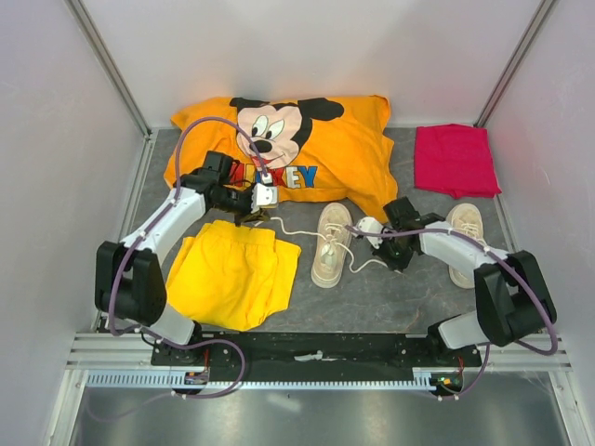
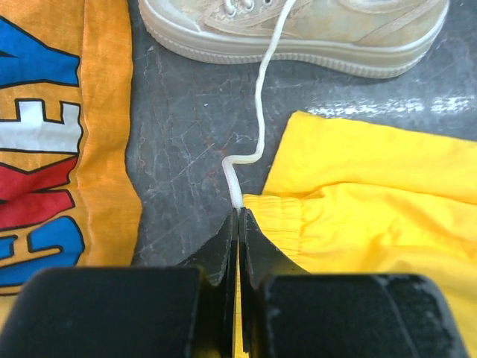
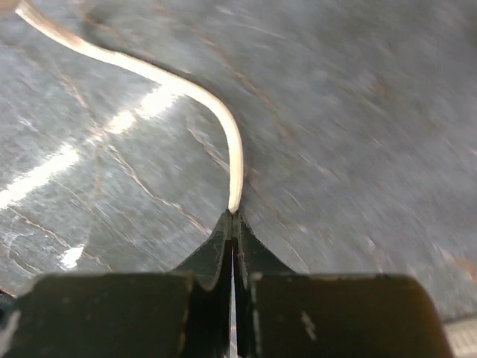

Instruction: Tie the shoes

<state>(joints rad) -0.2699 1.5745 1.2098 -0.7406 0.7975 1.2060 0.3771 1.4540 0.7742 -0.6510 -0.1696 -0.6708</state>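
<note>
Two cream-beige shoes lie on the grey table: one in the middle, one at the right partly hidden behind my right arm. My left gripper is shut on one thin white lace end of the middle shoe, at the top edge of the yellow shorts; its tips pinch the lace. My right gripper is shut on the other lace end just right of that shoe; its tips sit low over the table. Both laces run slack to the shoe.
An orange Mickey shirt lies at the back, its print beside my left gripper. Yellow shorts lie front left. A folded magenta cloth lies at the back right. White walls enclose the table.
</note>
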